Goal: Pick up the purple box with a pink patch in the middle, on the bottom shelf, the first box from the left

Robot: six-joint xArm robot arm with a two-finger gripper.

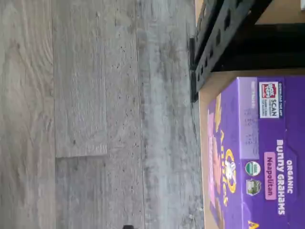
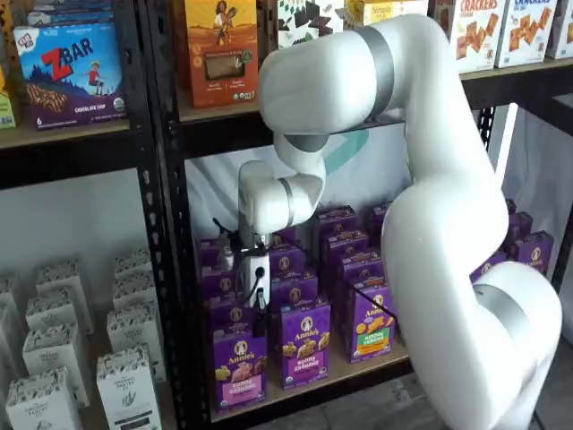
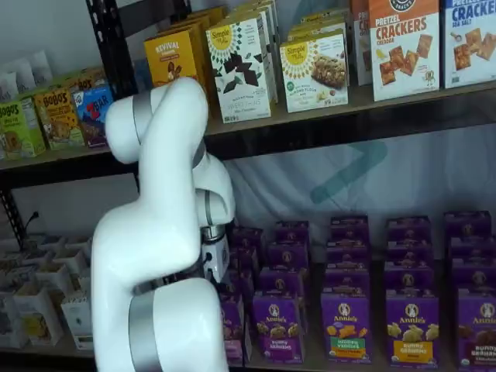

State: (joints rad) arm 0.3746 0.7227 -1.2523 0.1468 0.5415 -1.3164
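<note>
The purple box point(image 2: 238, 367) with a pink band stands upright at the left end of the bottom shelf point(image 2: 345, 376), in front of a row of like boxes. My gripper point(image 2: 259, 315) hangs just above its top front edge, fingers pointing down. It stands open and holds nothing. The wrist view looks down on the box's top flap point(image 1: 259, 157), printed "Bunny Grahams Neapolitan", and on the tan shelf board point(image 1: 206, 95). In a shelf view the arm hides most of this box point(image 3: 232, 329).
More purple boxes fill the shelf to the right, one all purple point(image 2: 304, 345) and one with a green patch point(image 2: 372, 327). A black rack post point(image 2: 170, 269) stands close on the left, white cartons point(image 2: 125, 376) beyond it. Grey plank floor point(image 1: 95, 119) lies below.
</note>
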